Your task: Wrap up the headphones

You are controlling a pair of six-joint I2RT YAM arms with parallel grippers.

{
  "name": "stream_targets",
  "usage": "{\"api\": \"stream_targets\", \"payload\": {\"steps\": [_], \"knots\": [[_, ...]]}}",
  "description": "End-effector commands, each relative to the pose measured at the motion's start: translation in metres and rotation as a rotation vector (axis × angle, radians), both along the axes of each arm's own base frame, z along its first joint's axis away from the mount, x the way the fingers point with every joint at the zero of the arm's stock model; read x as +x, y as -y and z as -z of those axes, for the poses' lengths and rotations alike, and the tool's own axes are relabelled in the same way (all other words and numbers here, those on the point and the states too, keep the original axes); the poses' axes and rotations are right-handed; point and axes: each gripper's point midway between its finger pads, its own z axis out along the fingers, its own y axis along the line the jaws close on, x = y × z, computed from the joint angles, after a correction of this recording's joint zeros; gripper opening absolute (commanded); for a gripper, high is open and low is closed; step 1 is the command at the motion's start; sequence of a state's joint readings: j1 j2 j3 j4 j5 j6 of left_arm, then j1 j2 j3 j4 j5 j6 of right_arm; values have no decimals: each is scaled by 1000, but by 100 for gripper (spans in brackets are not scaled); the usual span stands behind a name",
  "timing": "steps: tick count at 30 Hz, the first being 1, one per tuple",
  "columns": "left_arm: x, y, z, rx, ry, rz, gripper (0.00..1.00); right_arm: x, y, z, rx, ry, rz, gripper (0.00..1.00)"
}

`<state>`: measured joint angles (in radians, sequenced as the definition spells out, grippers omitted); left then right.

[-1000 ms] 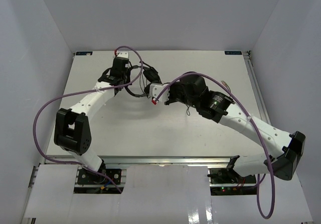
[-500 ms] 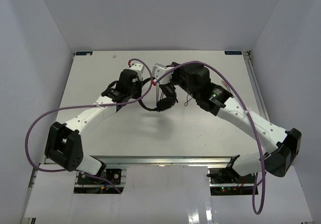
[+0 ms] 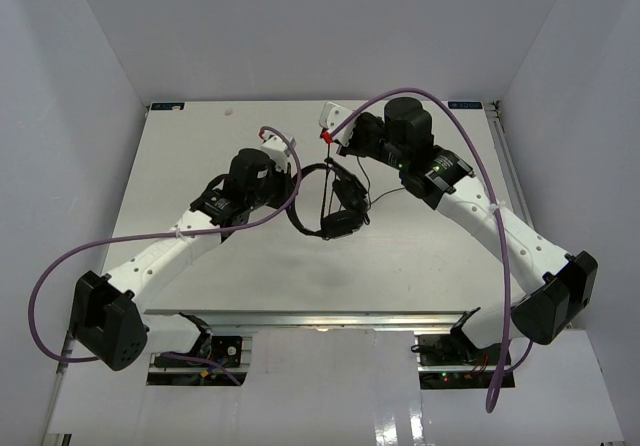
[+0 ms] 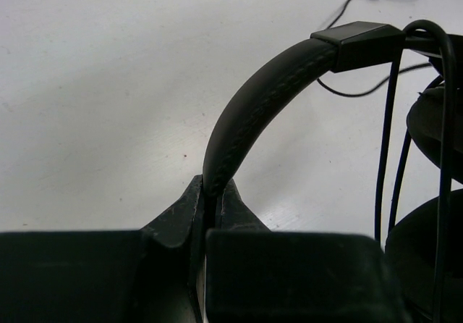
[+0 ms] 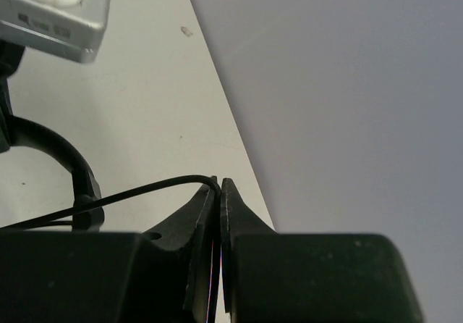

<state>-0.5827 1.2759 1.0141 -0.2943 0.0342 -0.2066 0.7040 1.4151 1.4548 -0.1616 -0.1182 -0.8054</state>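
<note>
Above the middle of the table [image 3: 180, 146], the headphones [image 3: 338, 206] hung between the two arms, their shadow lying apart from them, nearer the bases. The left gripper [image 3: 291, 178] was clenched on the headband [image 4: 268, 98]. Its wrist view showed both fingers [image 4: 235, 207] pressed against the padded arch, which rose from them and curved to the right toward the earcups [image 4: 434, 120]. The right gripper [image 5: 218, 193], reaching in from the far right, was clamped tight on the cord [image 5: 145, 190], which ran out of the closed tips and off to the left. In the left wrist view several strands of cord hung straight down past the headband's end and across the earcups, while a loose stretch trailed over the table beyond. From above, the earcups sat one nearer than the other, just right of the left gripper.
</note>
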Motion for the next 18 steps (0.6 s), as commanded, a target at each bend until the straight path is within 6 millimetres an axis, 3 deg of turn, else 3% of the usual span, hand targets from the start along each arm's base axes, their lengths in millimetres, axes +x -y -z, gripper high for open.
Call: {"api": "stream_targets", "payload": {"steps": [1, 9, 18], "knots": [[-24, 18, 8, -25, -52, 102, 0, 0, -11, -46, 104, 56, -47, 8], [-30, 24, -24, -51, 11, 141, 0, 18, -14, -9, 53, 9, -23, 9], [-34, 15, -68, -80, 89, 123, 0, 35, 22, 18, 110, -120, 30, 8]]}}
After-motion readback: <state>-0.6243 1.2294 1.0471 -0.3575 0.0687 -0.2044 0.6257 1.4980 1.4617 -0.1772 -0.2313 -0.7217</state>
